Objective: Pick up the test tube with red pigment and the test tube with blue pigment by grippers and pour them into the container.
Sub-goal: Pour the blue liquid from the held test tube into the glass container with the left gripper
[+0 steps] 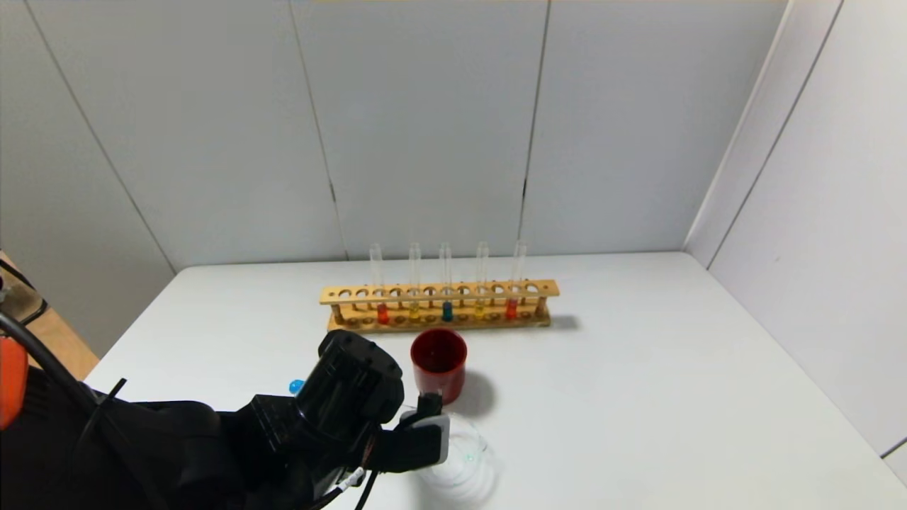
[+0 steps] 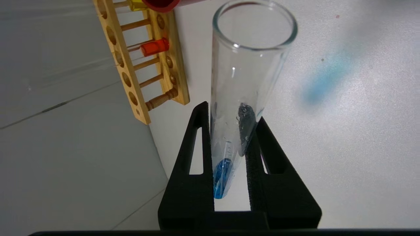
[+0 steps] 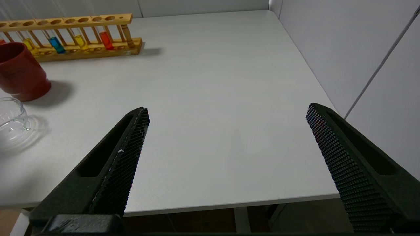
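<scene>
Blue-pigment tube tipped in the left tool, mouth near the glass container; pouring step in hand.

Left to right: the left tool is closed tight on the test tube with blue pigment, held nearly level above the surface, a little blue liquid lying at its round end between the jaws. In the head view its open mouth seems to reach over the container, just in front of the red cup. Behind them, the wooden rack holds the test tube with red pigment, yellow tubes and another blue one. Well to the right, the right tool hangs wide open and empty. Next, I judge, the left wrist must tilt further so the blue runs out.
</scene>
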